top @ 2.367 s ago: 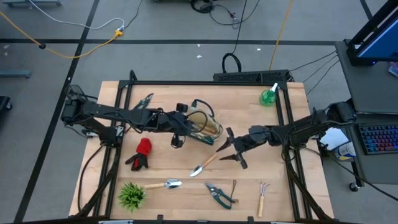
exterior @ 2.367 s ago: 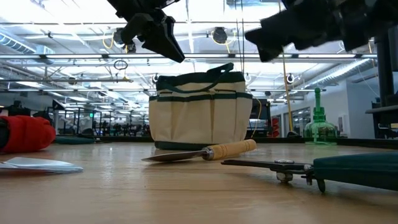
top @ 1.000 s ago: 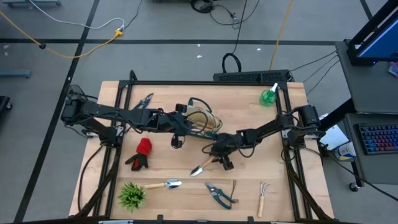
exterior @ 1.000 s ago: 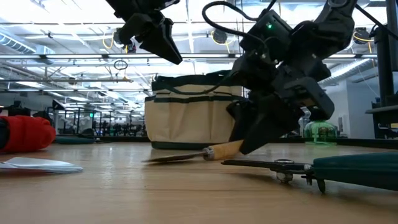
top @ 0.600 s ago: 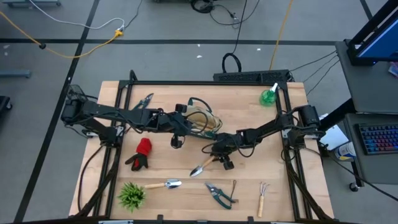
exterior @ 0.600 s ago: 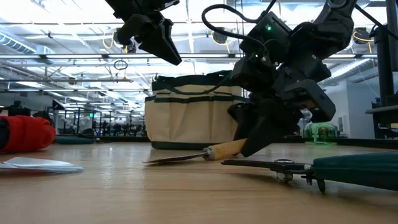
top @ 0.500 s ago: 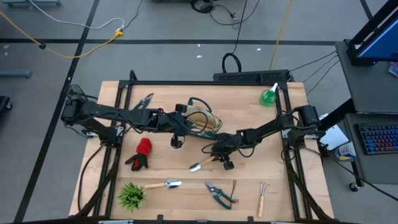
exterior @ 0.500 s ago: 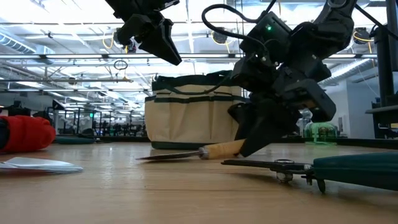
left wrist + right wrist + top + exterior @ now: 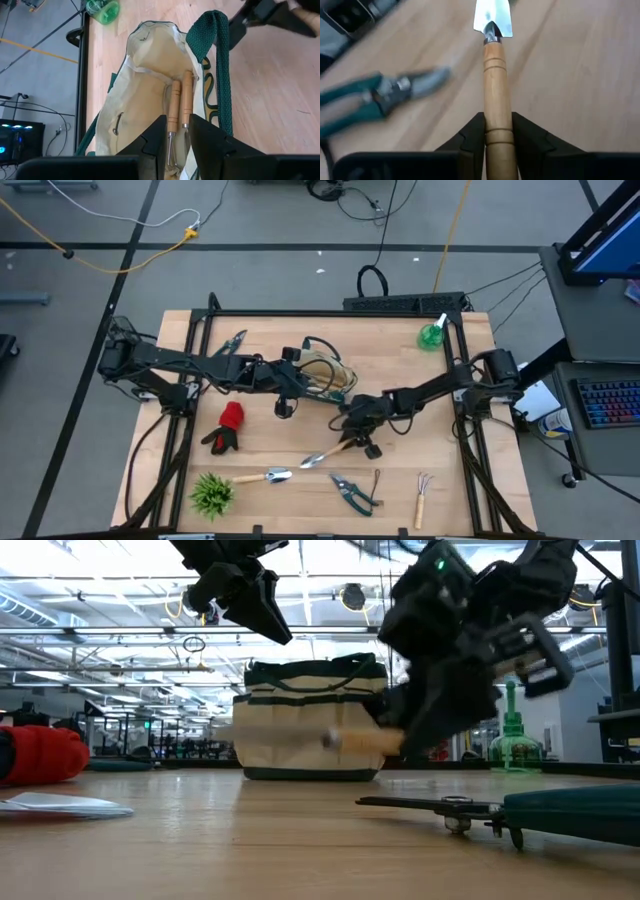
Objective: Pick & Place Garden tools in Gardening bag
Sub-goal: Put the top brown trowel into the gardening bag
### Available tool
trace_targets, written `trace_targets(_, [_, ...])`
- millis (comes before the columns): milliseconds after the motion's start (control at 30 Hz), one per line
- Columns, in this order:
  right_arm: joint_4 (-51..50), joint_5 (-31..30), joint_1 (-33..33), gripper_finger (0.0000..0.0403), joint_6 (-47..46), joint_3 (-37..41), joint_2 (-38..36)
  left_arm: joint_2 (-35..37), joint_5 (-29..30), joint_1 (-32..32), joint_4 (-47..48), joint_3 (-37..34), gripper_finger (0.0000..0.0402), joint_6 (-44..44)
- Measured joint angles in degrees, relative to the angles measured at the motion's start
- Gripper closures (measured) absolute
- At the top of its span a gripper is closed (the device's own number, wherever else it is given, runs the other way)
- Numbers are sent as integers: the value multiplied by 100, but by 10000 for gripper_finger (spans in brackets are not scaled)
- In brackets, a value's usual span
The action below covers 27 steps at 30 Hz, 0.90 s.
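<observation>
Near the middle of the pale wooden table (image 9: 400, 380), the right gripper (image 9: 495, 134) has its two dark fingers clamped on the wooden handle of a small metal-bladed trowel (image 9: 493, 70), which it holds clear of the tabletop in front of the cream canvas gardening bag with dark green trim (image 9: 310, 718), with green-handled pruners (image 9: 370, 97) lying just beside. Above the bag's open mouth hangs the left gripper (image 9: 172, 131), its fingers set narrowly apart with nothing between them, and two wooden-handled tools (image 9: 179, 107) lie inside the bag.
</observation>
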<state>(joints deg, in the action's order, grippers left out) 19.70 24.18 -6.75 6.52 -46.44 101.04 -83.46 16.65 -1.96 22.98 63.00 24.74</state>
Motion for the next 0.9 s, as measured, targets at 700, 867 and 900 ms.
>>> trace_targets(700, [-181, -1508, -3, 334, -878, -8, -1261, 0, -3, -4, -473, 0, 314, -682])
trace_targets(867, [-77, -1562, 3, 327, -824, -11, -1376, 0, -3, -4, -627, 0, 314, -707])
trace_targets(900, [-98, -1560, 1, 327, -785, -11, -1373, 0, -3, -4, -629, 0, 314, -707])
